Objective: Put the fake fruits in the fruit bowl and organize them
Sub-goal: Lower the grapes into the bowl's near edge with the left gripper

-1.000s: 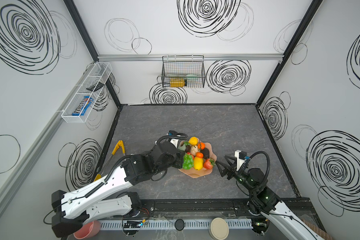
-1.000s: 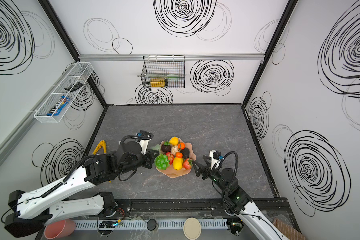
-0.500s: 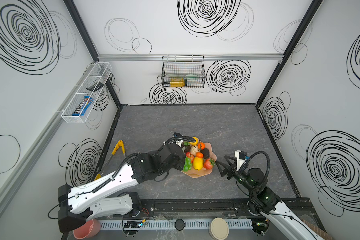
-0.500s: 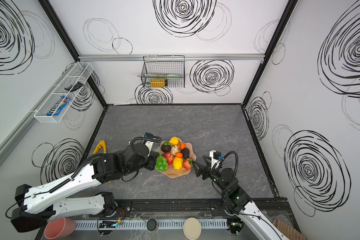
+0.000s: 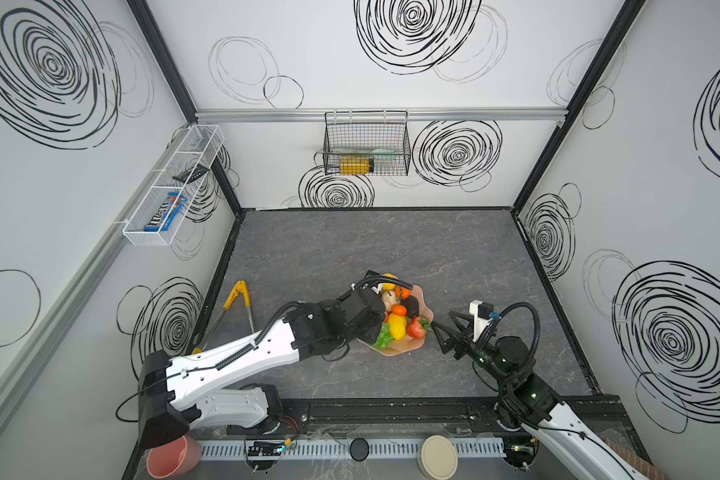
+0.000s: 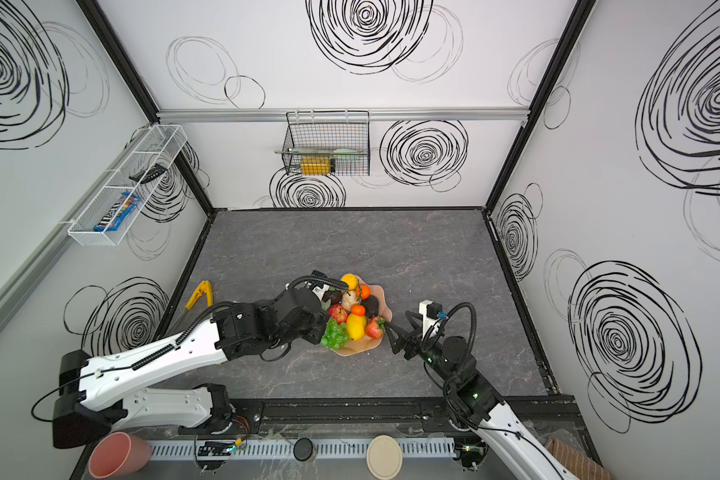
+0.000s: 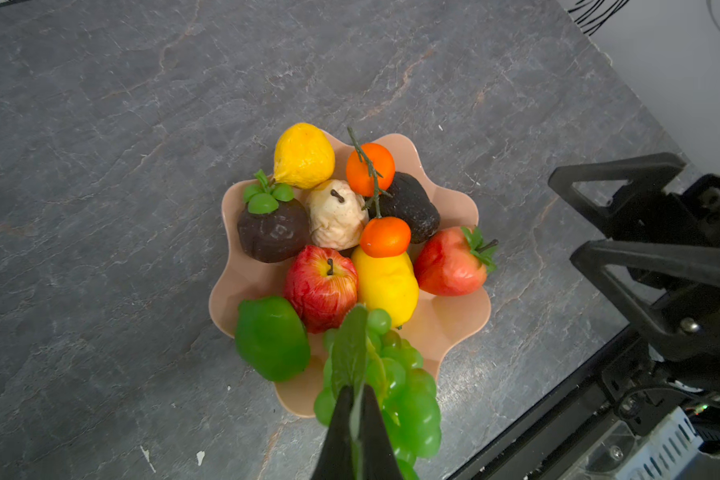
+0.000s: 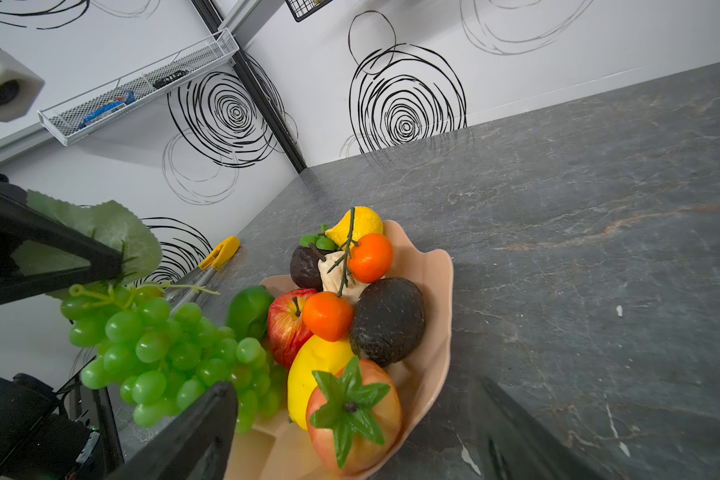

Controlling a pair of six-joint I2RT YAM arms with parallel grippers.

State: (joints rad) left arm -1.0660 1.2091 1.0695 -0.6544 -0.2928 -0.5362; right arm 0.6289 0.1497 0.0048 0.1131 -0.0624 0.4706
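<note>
Grey marbled tabletop [image 5: 350, 249] floors a white cell with black scribbled walls. On it, near the front middle and between the two arms, sits the bowl [image 5: 408, 347]. Inside lie the apple [image 7: 321, 286], lemon [image 7: 385, 286], strawberry [image 7: 447, 262], pear [image 7: 335, 218], avocado [image 7: 412, 212], mangosteen [image 7: 273, 232], two oranges [image 7: 371, 166] on one stem, and a second yellow fruit [image 7: 304, 156] at the far side. The lime [image 7: 272, 336] leans over the rim.

The left gripper [image 7: 355, 399] is clamped on the leaf [image 7: 350, 345] of the grapes [image 7: 412, 399]. The bunch hangs over the bowl's near rim, just beside the lime; whether it touches the rim cannot be told.

The right gripper [image 5: 441, 320] stands spread wide, gripping nothing, just beside the bowl's strawberry side. The tongs [image 5: 238, 299] lie well apart, by the left wall.
</note>
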